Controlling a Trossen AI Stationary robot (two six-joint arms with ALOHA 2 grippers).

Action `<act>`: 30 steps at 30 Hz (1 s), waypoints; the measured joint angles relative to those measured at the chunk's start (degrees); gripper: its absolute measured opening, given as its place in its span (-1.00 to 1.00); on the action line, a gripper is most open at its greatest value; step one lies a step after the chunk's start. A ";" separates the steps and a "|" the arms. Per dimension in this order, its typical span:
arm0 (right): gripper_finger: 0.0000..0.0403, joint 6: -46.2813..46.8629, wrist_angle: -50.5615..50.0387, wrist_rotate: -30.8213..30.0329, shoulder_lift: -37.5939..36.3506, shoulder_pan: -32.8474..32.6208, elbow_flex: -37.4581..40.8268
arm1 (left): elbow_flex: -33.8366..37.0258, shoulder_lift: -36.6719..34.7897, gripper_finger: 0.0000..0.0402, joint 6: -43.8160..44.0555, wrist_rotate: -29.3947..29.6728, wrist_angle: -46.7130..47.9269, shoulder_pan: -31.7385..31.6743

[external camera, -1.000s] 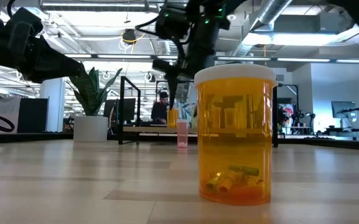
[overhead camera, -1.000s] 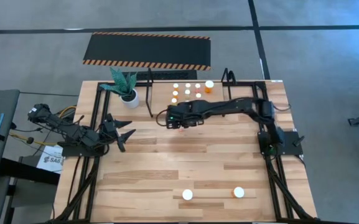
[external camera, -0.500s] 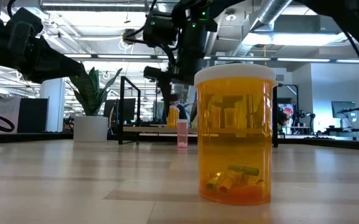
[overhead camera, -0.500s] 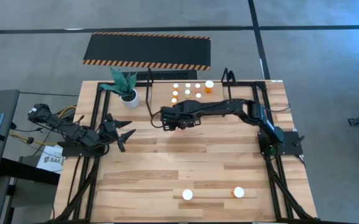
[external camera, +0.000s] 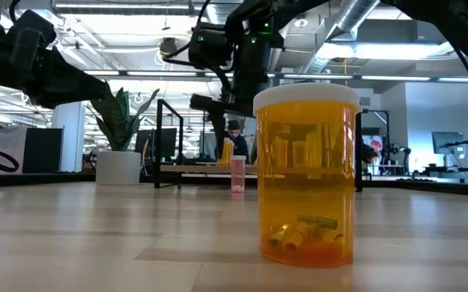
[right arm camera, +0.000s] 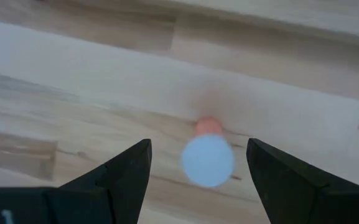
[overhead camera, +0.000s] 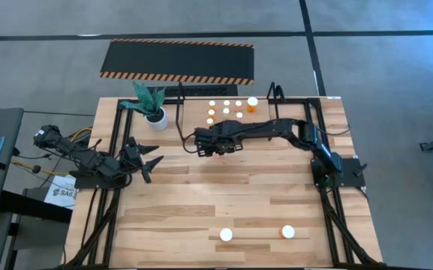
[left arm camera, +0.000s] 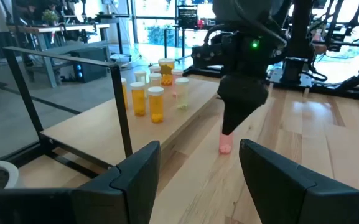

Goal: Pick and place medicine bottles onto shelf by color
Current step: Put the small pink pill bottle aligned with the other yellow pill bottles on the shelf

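Nearest my low camera, one large orange bottle (external camera: 306, 174) with a white cap stands upright on the counter (overhead camera: 231, 187); overhead, it and a second white-capped bottle (overhead camera: 226, 235) sit apart along the near edge. My left hand (overhead camera: 147, 159) waits over the counter's left side, fingers spread wide and empty, its wrist camera looking across at the right arm. Mid-counter, my right hand (right arm camera: 198, 163) hangs directly above a small pink bottle (left arm camera: 225, 142) that stands upright on the wood; the fingers (right arm camera: 114, 174) are open on either side of its white cap and above it, not touching. Beyond, the black-framed shelf (overhead camera: 180, 112) runs along the far edge, with a group of small white-capped orange bottles (overhead camera: 226, 109) standing on it. A white plant pot (overhead camera: 156, 116) sits just left of the shelf.
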State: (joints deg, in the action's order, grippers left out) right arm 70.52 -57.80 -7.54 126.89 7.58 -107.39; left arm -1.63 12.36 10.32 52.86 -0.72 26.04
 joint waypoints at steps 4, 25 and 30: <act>0.43 0.00 -0.08 -0.05 0.02 0.06 0.00 | 0.00 0.00 0.04 0.01 0.00 -0.02 0.00; 0.42 -0.48 1.54 3.20 3.93 1.22 0.00 | 0.00 0.00 0.04 -0.02 0.04 0.00 0.00; 0.42 -0.50 1.61 3.22 3.93 1.30 0.00 | 0.00 0.01 0.04 0.00 0.03 0.00 0.01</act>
State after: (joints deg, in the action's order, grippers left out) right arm 70.02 -56.19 -4.32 130.82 8.88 -107.39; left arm -1.63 12.37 10.32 52.89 -0.72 26.05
